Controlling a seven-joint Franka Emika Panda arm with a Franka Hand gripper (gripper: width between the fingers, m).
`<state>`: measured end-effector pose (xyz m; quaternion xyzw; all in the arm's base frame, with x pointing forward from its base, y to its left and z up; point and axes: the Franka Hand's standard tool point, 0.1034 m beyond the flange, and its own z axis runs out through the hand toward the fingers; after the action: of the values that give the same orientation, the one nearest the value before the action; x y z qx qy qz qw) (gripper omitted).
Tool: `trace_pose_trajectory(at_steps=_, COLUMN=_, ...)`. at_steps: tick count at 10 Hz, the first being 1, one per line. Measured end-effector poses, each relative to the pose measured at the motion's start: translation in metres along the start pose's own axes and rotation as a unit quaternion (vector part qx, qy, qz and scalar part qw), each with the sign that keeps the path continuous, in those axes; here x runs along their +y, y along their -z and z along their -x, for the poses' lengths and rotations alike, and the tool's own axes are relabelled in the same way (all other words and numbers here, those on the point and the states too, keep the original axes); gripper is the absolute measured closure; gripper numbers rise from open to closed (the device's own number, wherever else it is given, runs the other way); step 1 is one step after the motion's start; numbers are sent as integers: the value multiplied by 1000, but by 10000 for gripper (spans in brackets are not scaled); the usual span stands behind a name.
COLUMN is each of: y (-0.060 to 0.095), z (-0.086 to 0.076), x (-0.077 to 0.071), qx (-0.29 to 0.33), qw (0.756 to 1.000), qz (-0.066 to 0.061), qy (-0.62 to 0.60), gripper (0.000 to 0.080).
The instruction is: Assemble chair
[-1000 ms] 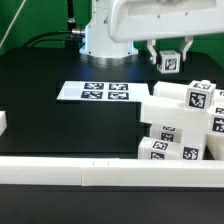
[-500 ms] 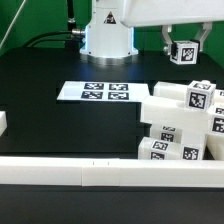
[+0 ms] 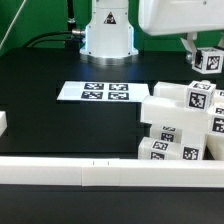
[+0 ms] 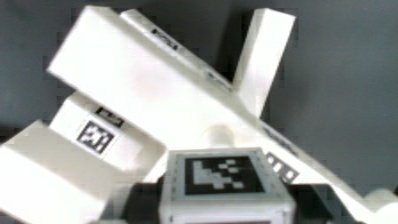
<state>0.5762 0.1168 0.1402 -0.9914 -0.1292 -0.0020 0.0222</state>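
Note:
My gripper is shut on a cube-ended peg, a small white block with a black-and-white tag, and holds it in the air at the exterior view's right, above the cluster of white chair parts. In the wrist view the peg's tagged face sits between my dark fingers. Below it lie the white X-braced frame and a tagged block.
The marker board lies flat on the black table in the middle. A long white border rail runs along the front edge. A small white block sits at the exterior view's left edge. The arm's white base stands at the back.
My gripper has carried the peg steadily toward the exterior view's right and a little higher, from above the table's back right to over the stacked chair parts.

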Motion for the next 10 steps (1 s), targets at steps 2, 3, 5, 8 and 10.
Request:
trace_pose_trajectory(at_steps=2, y=-10, z=2, x=-4, qx=6, qw=1000, qz=0, qy=-4, gripper=515)
trace_pose_trajectory(at_steps=3, y=-15, z=6, x=-6, qx=9, qw=1000, qz=1, qy=-12, gripper=515)
trace_pose_trajectory(at_steps=5, y=-15, z=8, x=-6, qx=12, qw=1000, qz=2, qy=-17, gripper=515)
trace_pose_trajectory(at_steps=8, y=-14, z=6, x=-5, qx=13, qw=1000, qz=2, qy=-17, gripper=515)
trace_pose_trajectory(at_steps=10, y=-14, z=1, x=-4, qx=14, qw=1000, qz=2, qy=-15, gripper=515)
